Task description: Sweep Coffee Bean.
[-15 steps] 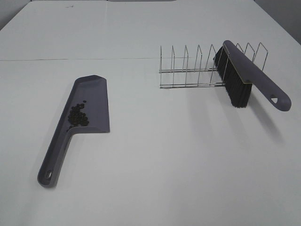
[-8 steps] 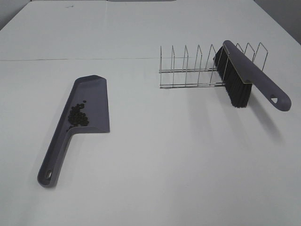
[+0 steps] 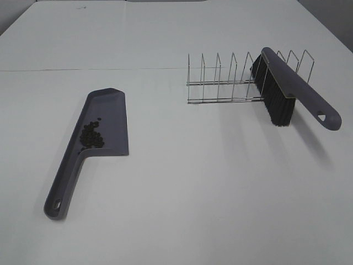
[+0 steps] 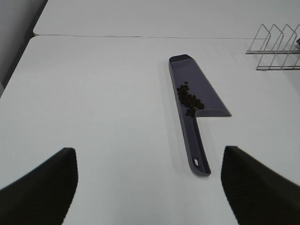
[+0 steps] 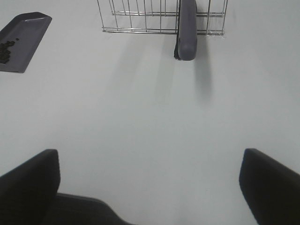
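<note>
A cluster of dark coffee beans [image 3: 92, 136] lies in the purple dustpan [image 3: 108, 113] on the left of the white table; both show in the left wrist view, beans [image 4: 189, 99] and dustpan [image 4: 208, 101], and in the right wrist view [image 5: 5, 50]. A purple brush with black bristles [image 3: 292, 88] rests slotted in the wire rack [image 3: 220, 78], handle sticking out. It shows in the right wrist view [image 5: 187, 23]. My left gripper [image 4: 149, 180] and right gripper [image 5: 149, 180] are open and empty, far back from these things. Neither gripper shows in the high view.
The wire rack [image 5: 140, 16] stands right of centre at the back. A seam [image 3: 83, 69] runs across the white table top behind the dustpan. The table's far edge [image 4: 140, 36] lies beyond it.
</note>
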### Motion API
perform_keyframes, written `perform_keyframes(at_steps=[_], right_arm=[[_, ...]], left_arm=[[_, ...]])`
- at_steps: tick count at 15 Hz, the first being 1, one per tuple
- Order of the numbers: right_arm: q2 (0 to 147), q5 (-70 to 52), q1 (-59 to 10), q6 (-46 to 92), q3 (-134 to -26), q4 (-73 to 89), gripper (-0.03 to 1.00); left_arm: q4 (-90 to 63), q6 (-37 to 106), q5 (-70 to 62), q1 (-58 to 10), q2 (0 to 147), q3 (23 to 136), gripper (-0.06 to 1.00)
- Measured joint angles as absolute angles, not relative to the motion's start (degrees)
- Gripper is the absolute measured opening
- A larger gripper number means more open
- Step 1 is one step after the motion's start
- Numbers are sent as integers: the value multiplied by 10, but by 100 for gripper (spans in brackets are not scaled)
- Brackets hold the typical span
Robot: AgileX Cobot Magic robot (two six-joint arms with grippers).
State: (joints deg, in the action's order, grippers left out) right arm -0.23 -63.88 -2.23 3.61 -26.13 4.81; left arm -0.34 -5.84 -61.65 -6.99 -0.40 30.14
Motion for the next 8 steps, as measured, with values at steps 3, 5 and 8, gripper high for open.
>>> perform_keyframes(at_steps=[3,5,8], right_arm=[[-2,-639,-22,36,-261,48,94],[-2,-639,-22,36,-261,48,94],[-2,-639,-22,36,-261,48,94]], left_arm=[[-3,-57,-617,-37,-4,301,76],[-3,-56,-617,-21,-4,301,76],[-3,-56,-617,-18,-4,301,76]])
